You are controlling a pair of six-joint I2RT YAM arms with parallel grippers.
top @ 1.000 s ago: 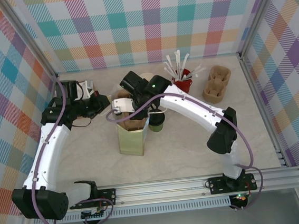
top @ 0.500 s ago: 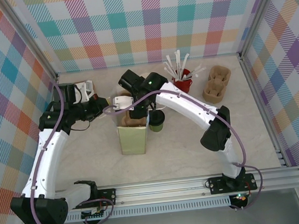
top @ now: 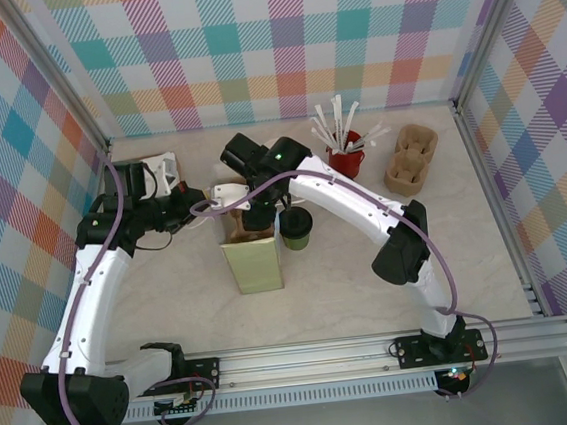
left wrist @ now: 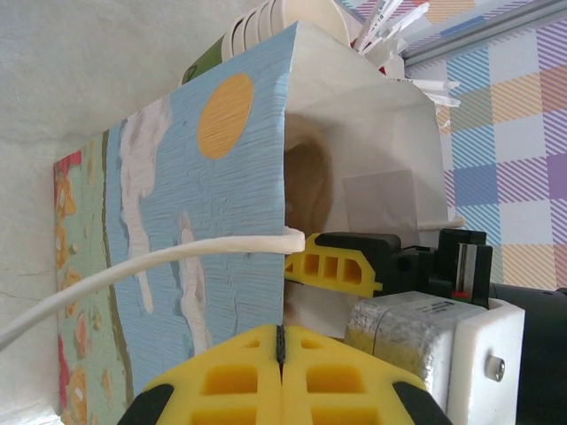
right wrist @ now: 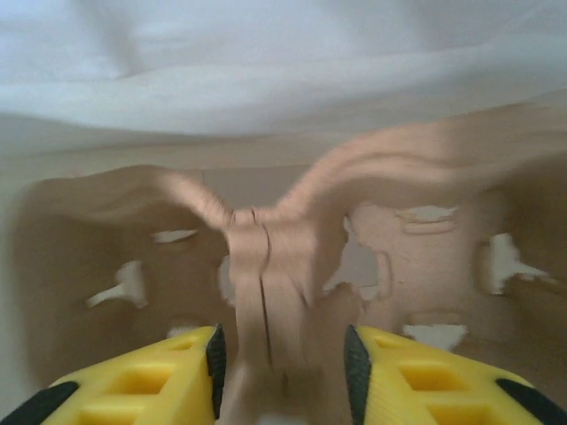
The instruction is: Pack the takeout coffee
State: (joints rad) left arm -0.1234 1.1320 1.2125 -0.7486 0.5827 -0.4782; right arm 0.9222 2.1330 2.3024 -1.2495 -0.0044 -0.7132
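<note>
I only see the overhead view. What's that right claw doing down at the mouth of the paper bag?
Observer: Its wrist camera shows the right gripper inside the gift bag, its fingers either side of the middle handle of a brown cardboard cup carrier.
Operator: And the left claw?
Observer: The left gripper is shut on the bag's rim edge.
Operator: What's painted on the bag?
Observer: Blue sky, white clouds and an orange sun.
</note>
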